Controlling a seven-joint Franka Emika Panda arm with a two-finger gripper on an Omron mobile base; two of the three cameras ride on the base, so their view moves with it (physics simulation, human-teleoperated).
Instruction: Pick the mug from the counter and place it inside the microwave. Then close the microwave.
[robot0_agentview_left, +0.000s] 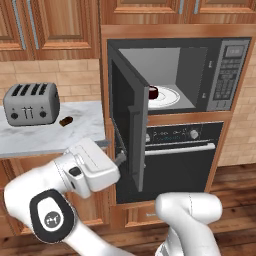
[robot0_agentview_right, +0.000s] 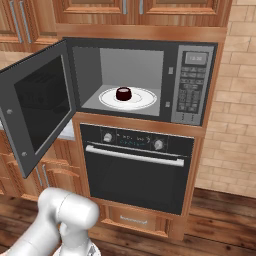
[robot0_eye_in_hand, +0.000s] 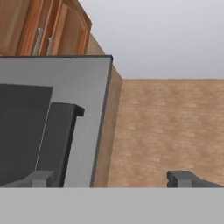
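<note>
Now the mug (robot0_agentview_right: 123, 93) is seen on the white plate (robot0_agentview_right: 145, 98) inside the microwave (robot0_agentview_right: 192, 85). Its door (robot0_agentview_right: 37, 107) is swung wide open. By the door's outer face, the gripper (robot0_eye_in_hand: 113, 178) is held spread apart, with nothing grasped.

A home kitchen is shown: a built-in microwave (robot0_agentview_right: 145, 80) is set above a black oven (robot0_agentview_right: 137, 170) in wooden cabinets (robot0_agentview_left: 50, 25), and a toaster (robot0_agentview_left: 31, 103) is seen on a marble counter (robot0_agentview_left: 50, 135) at the left, before a tiled wall.
</note>
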